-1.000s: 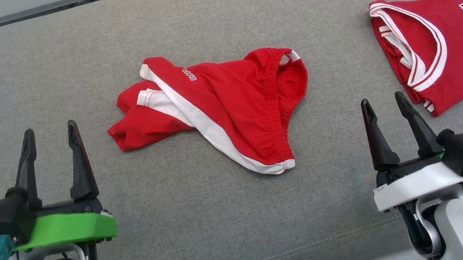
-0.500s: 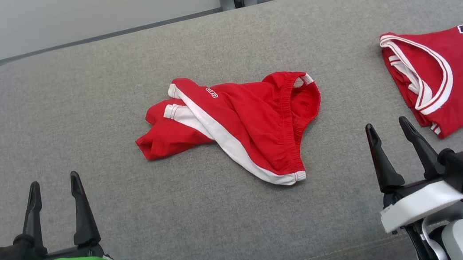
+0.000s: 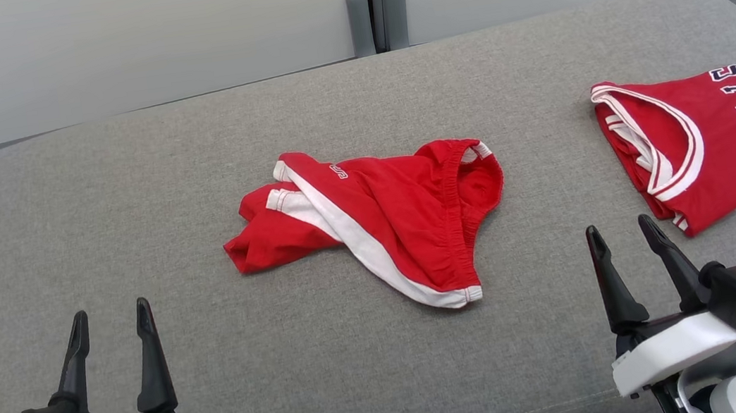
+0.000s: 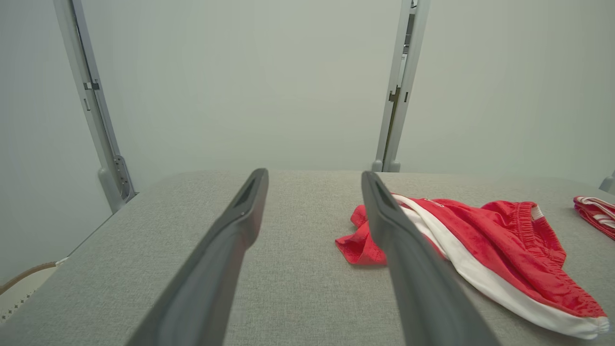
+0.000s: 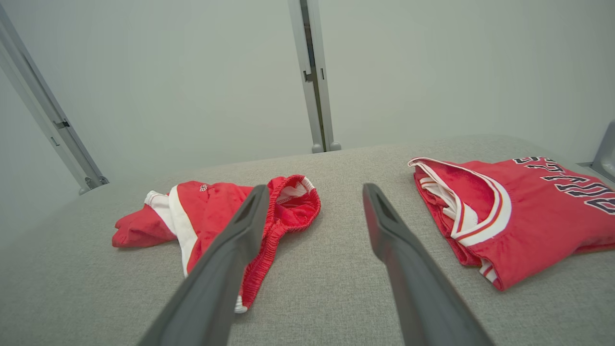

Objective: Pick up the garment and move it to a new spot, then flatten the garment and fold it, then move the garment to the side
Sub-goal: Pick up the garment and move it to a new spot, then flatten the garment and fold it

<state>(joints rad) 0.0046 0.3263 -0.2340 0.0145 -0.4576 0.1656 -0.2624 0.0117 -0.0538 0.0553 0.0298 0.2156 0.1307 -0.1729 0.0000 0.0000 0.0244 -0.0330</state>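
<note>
A pale panelled wall backs the grey fabric-covered tabletop. Crumpled red white-striped shorts lie centre; the folded red jersey is cut off at right. The left gripper and right gripper gape, empty.

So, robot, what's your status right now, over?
Left gripper open, right gripper open, neither touching anything. Red shorts crumpled at centre, untouched. Folded Bulls jersey apart, to the right.

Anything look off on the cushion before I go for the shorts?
Only the red shorts in the middle: crumpled, one leg twisted across the other, waistband bunched open. The folded jersey at the right lies neat. Nothing torn or spilled. The left pincer and right pincer are open, clear of cloth.
</note>
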